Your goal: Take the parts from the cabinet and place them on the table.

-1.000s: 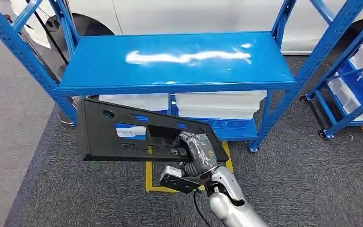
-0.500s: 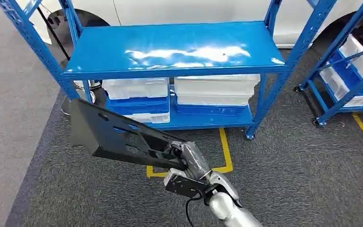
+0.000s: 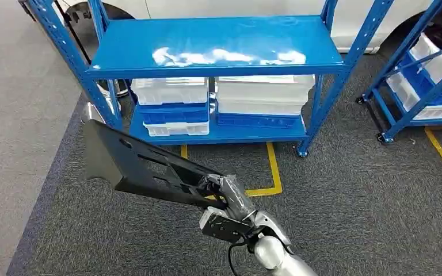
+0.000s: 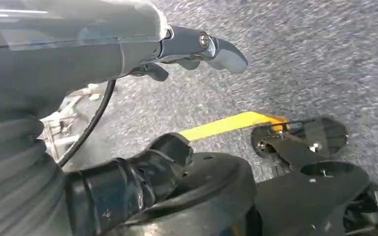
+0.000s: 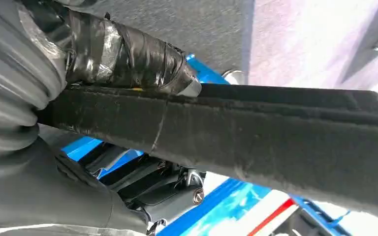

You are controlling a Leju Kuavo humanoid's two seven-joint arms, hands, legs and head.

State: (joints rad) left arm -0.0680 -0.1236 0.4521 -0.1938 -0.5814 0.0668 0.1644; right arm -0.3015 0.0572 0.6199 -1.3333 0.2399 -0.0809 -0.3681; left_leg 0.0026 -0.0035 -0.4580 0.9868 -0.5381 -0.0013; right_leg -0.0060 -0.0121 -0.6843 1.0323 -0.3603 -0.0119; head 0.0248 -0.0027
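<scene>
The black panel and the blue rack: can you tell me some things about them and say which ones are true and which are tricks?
1. The right hand holds the black panel. True.
2. The black panel lies flat on the top shelf of the blue rack. False: it is held up over the grey carpet, in front of the rack.
3. White bins sit on the lower level of the rack. True.
4. The top shelf is piled with boxes. False: its blue surface is bare and shiny.
5. Yellow tape marks the carpet in front of the rack. True.
6. The left hand helps hold the panel. False: it hangs by the floor, away from the panel.
</scene>
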